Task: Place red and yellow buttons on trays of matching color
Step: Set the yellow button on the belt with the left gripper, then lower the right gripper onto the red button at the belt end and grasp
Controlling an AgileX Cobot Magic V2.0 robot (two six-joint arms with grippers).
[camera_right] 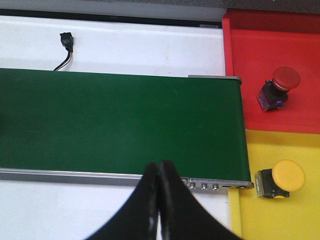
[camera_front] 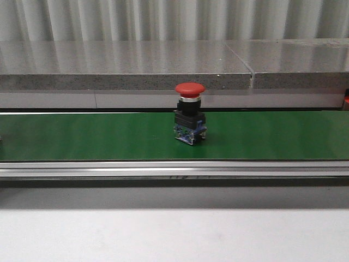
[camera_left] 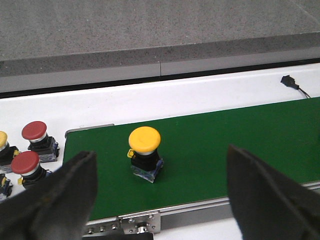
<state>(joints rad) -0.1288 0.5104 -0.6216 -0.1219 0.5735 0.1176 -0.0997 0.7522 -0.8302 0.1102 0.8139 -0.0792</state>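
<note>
A red button (camera_front: pixel 190 112) stands upright on the green belt (camera_front: pixel 98 135) in the front view; neither gripper shows there. In the left wrist view a yellow button (camera_left: pixel 144 151) stands near the end of the belt (camera_left: pixel 225 140), just beyond my open left gripper (camera_left: pixel 160 155), whose fingers (camera_left: pixel 65 195) straddle it from a distance. My right gripper (camera_right: pixel 159 169) is shut and empty over the belt's near rail. Beyond the belt's other end, a red tray (camera_right: pixel 250 60) holds a red button (camera_right: pixel 277 87) and a yellow tray (camera_right: pixel 280 220) holds a yellow button (camera_right: pixel 282 179).
Two more red buttons (camera_left: pixel 35 136) (camera_left: pixel 25 166) and a yellow one (camera_left: pixel 2 141) stand on the white table off the belt's end. A small black plug with a cable (camera_right: pixel 65 42) lies behind the belt. A grey stone ledge (camera_front: pixel 125 68) runs along the back.
</note>
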